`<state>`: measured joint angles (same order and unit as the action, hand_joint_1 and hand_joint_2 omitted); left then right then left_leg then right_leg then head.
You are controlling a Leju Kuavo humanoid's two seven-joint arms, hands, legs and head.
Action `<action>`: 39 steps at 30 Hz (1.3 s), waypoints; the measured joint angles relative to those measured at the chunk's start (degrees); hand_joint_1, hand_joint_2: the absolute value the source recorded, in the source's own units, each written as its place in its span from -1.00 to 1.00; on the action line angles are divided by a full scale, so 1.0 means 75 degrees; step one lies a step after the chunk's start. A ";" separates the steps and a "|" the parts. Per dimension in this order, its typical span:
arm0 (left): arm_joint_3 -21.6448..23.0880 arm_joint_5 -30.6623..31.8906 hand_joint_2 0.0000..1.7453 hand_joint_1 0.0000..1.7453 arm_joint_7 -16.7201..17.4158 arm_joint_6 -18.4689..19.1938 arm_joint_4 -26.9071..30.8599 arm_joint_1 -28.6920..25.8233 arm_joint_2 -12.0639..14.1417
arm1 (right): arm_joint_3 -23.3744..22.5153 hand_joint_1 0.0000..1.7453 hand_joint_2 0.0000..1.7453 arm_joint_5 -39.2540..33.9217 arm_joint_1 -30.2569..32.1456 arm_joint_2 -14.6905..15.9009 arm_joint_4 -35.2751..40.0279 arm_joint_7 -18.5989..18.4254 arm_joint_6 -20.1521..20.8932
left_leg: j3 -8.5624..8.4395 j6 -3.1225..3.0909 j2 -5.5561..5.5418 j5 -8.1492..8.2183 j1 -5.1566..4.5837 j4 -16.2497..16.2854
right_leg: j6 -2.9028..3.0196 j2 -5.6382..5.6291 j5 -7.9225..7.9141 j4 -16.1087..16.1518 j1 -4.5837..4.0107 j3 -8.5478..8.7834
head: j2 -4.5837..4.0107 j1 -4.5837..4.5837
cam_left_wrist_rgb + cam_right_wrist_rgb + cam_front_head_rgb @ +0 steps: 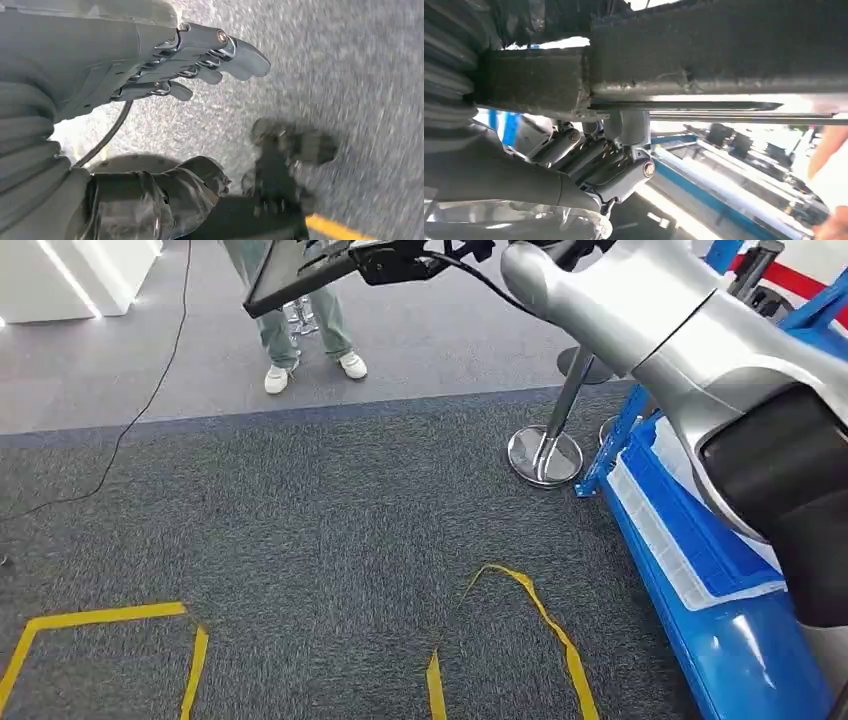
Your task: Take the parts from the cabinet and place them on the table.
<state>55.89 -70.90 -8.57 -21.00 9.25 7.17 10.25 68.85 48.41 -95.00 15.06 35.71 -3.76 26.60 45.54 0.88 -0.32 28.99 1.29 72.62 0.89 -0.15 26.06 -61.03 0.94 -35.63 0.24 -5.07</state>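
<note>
Holding: the right hand (599,160) grips a flat dark part (724,55), fingers (624,172) curled up under its metal edge.
Part: in the head view the part (295,275) is a dark flat panel held out beyond the right arm (680,330), high over the floor, tilted.
Left hand: the left hand (195,62) hangs over grey carpet (350,60), fingers (240,55) stretched out close side by side, thumb (200,175) well apart from them, nothing between.
Beyond the left fingers: blurred carpet and a strip of yellow tape (335,229).
Floor: yellow tape (110,618) outlines on dark carpet (320,520), below the held part.
Rack: a blue rack (700,570) with a white-edged tray stands beside the right arm.
Post: a chrome post base (544,455) stands near the rack's end.
Person: legs in green trousers and white shoes (310,365) stand past the part's far end.
Past the right fingers: blurred blue rails (704,195) and a person's hand (831,150).
</note>
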 joint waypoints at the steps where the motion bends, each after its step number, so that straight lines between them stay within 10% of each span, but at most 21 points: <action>1: 0.0000 0.0000 1.00 -1.00 -0.0009 0.0003 0.0000 0.0008 0.0000 | 0.0009 1.00 1.00 -0.0006 0.0018 0.0023 0.0006 0.0000 0.0018 | 0.0226 -0.0038 0.0006 0.0152 -0.0013 0.0471 | 0.0014 0.0087 0.0009 0.0000 -0.0040 0.0006 | 0.0000 0.0006; 3: 0.0000 0.0000 1.00 -1.00 -0.0009 0.0003 0.0000 0.0000 0.0000 | 0.0044 1.00 1.00 -0.0046 0.0042 0.0061 0.0009 0.0000 0.0023 | 0.0156 -0.0152 0.0006 -0.0049 -0.0081 0.0357 | 0.0046 0.0262 0.0030 0.0000 -0.0098 0.0019 | 0.0000 0.0003; 5: 0.0000 0.0000 1.00 -1.00 -0.0009 0.0003 0.0000 -0.0012 0.0003 | 0.0053 1.00 1.00 -0.0105 0.0037 0.0093 0.0047 -0.0012 0.0026 | -0.0560 -0.0313 0.0120 -0.0646 -0.0227 -0.0944 | 0.0079 0.0434 0.0053 0.0001 -0.0127 0.0048 | 0.0003 0.0000; 7: 0.0000 0.0000 1.00 -1.00 -0.0024 0.0003 0.0000 0.0008 0.0029 | 0.0053 1.00 1.00 -0.0143 0.0032 0.0168 0.0093 -0.0035 0.0038 | -0.1015 -0.0499 0.0811 -0.0637 -0.0514 -0.1730 | 0.0065 0.0597 0.0078 0.0042 -0.0182 0.0077 | 0.0000 0.0006; 11: 0.0000 -0.0070 1.00 -1.00 0.0023 -0.0032 -0.0003 -0.0003 0.0087 | 0.0070 1.00 1.00 -0.0195 0.0080 0.0291 0.0163 -0.0041 0.0093 | -0.1075 -0.0584 0.0375 -0.0794 -0.0500 -0.1992 | -0.0030 0.0933 0.0079 0.0169 -0.0186 0.0165 | 0.0002 -0.0012; 14: 0.0000 -0.0151 1.00 -1.00 0.0131 -0.0055 -0.0003 -0.0022 0.0064 | 0.0070 1.00 1.00 -0.0274 0.0083 0.0387 0.0242 -0.0055 0.0087 | -0.1208 -0.0621 0.0176 -0.0892 -0.0381 -0.2172 | -0.0084 0.0082 0.0611 -0.0775 -0.0128 -0.0276 | 0.0000 -0.0014; 17: 0.0000 -0.0152 1.00 -1.00 0.0137 -0.0044 -0.0003 0.0015 0.0052 | 0.0070 1.00 1.00 -0.0303 0.0195 0.0440 0.0268 -0.0064 0.0090 | -0.1207 -0.0620 -0.0160 -0.0872 -0.0328 -0.2128 | -0.0169 0.0002 0.0976 -0.2144 -0.0061 -0.1053 | 0.0000 -0.0012; 20: 0.0000 -0.0157 1.00 -1.00 0.0154 -0.0041 -0.0003 -0.0019 0.0050 | 0.0070 1.00 1.00 -0.0303 0.0223 0.0484 0.0303 -0.0070 0.0087 | -0.1191 -0.0472 -0.0526 -0.0765 -0.0200 -0.1935 | -0.0304 -0.0071 0.0049 -0.0855 0.0063 -0.0515 | 0.0000 -0.0018; 21: 0.0000 -0.0154 1.00 -1.00 0.0154 -0.0041 -0.0003 -0.0029 0.0052 | 0.0070 1.00 1.00 -0.0303 0.0220 0.0501 0.0312 -0.0084 0.0087 | -0.1142 -0.0398 -0.0635 -0.0688 -0.0170 -0.1811 | -0.0393 -0.0373 -0.0229 -0.0202 0.0166 -0.0231 | 0.0000 -0.0026; 22: 0.0000 -0.0154 1.00 -1.00 0.0154 -0.0041 -0.0006 -0.0019 0.0067 | 0.0073 1.00 1.00 -0.0303 0.0216 0.0522 0.0312 -0.0093 0.0088 | -0.1023 -0.0332 -0.0735 -0.0651 -0.0158 -0.1711 | -0.0469 -0.0905 -0.0032 -0.0170 0.0247 -0.0201 | 0.0000 -0.0018; 26: 0.0000 -0.0140 1.00 -1.00 0.0145 -0.0023 -0.0006 -0.0042 0.0061 | 0.0079 1.00 1.00 -0.0318 0.0266 0.0542 0.0393 -0.0114 0.0076 | -0.0821 -0.0158 -0.1177 -0.0753 -0.0056 -0.1672 | -0.0245 -0.0508 -0.0069 -0.0125 0.0158 -0.0202 | 0.0000 -0.0003; 29: 0.0000 -0.0137 1.00 -1.00 0.0145 -0.0026 -0.0003 -0.0061 0.0035 | 0.0079 1.00 1.00 -0.0356 0.0204 0.0519 0.0457 -0.0117 0.0064 | -0.0462 -0.0085 -0.0139 -0.0317 -0.0117 -0.0940 | -0.0089 -0.0200 -0.0094 -0.0044 0.0099 -0.0129 | 0.0000 0.0111; 32: 0.0000 -0.0149 1.00 -1.00 0.0256 -0.0064 -0.0003 -0.0021 0.0032 | 0.0079 1.00 1.00 -0.0402 0.0197 0.0516 0.0487 -0.0102 0.0050 | 0.0257 -0.0122 -0.0005 0.0192 -0.0095 0.0517 | -0.0030 0.0116 -0.0055 -0.0044 -0.0013 -0.0097 | 0.0000 0.0128; 34: 0.0000 -0.0228 1.00 -1.00 0.0405 -0.0087 -0.0003 -0.0033 0.0012 | 0.0082 1.00 1.00 -0.0449 0.0223 0.0504 0.0490 -0.0067 -0.0006 | 0.0076 -0.0168 -0.0003 -0.0159 -0.0110 0.0122 | -0.0011 0.0316 -0.0016 -0.0044 -0.0053 -0.0058 | 0.0000 0.0125; 36: 0.0000 -0.0286 1.00 -1.00 0.0428 -0.0084 -0.0003 -0.0046 0.0009 | 0.0082 1.00 1.00 -0.0472 0.0217 0.0463 0.0498 -0.0050 -0.0079 | -0.0693 -0.0228 0.0194 -0.0823 -0.0173 -0.1287 | -0.0023 0.0503 0.0040 -0.0043 -0.0069 0.0018 | 0.0000 0.0128; 37: 0.0000 -0.0289 1.00 -1.00 0.0425 -0.0076 -0.0003 -0.0027 0.0009 | 0.0082 1.00 1.00 -0.0493 0.0206 0.0457 0.0498 -0.0050 -0.0120 | -0.0864 -0.0241 0.0572 -0.0680 -0.0304 -0.1601 | -0.0037 0.0572 0.0052 -0.0005 -0.0068 0.0041 | 0.0000 0.0125; 39: 0.0000 -0.0303 1.00 -1.00 0.0425 -0.0052 -0.0003 0.0013 0.0012 | 0.0082 1.00 1.00 -0.0554 0.0201 0.0458 0.0501 -0.0050 -0.0175 | -0.0909 -0.0339 0.0459 -0.0726 -0.0396 -0.1709 | -0.0105 0.0704 0.0061 0.0021 -0.0091 0.0043 | 0.0000 0.0116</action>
<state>55.89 -73.18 -5.38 -21.40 9.22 7.27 10.34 69.46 44.26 -93.49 18.49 39.47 -4.13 25.29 38.72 -1.67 3.12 23.54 -1.68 59.80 0.10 5.13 26.51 -60.87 0.26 -35.30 0.24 -4.20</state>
